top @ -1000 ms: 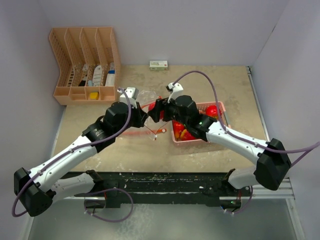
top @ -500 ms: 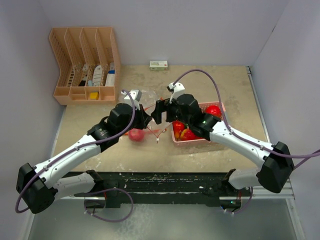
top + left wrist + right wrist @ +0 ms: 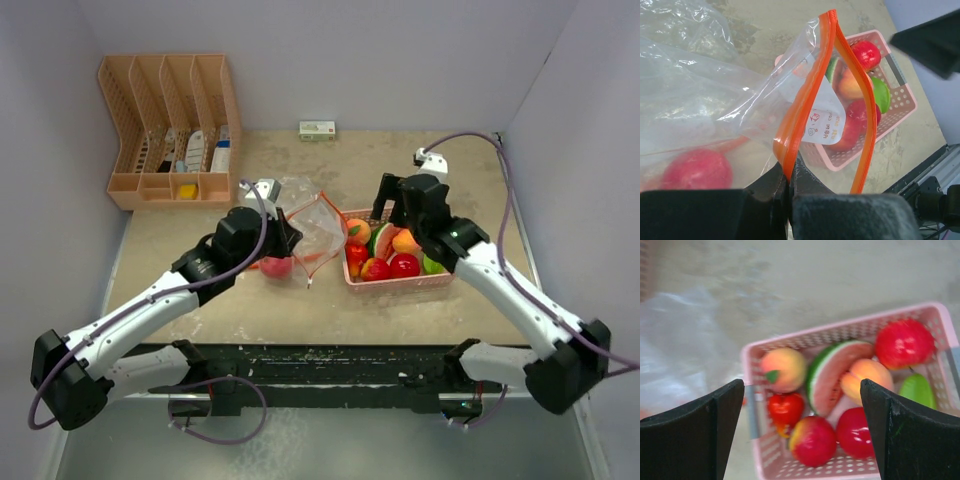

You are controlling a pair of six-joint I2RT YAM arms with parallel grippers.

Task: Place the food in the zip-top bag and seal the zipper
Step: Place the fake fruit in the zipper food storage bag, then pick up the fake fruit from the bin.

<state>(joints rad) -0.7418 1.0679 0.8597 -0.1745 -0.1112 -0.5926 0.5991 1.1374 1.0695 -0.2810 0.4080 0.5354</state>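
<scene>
Gaping right pincer overhangs fruit basket; left pincer clamps bag, seemingly holding apple.

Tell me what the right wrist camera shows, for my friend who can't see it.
A pink basket full of shiny toy fruit sits below the right gripper, whose two black fingers are spread open and empty. Inside are a watermelon slice, a peach, red apples and a green piece; a clear bag lies blurred at left.

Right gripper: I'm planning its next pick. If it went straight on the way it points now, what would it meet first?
Probably the food in the pink basket: the open right gripper frames the small red tomato and the watermelon slice. Which it touches first is unclear.
</scene>
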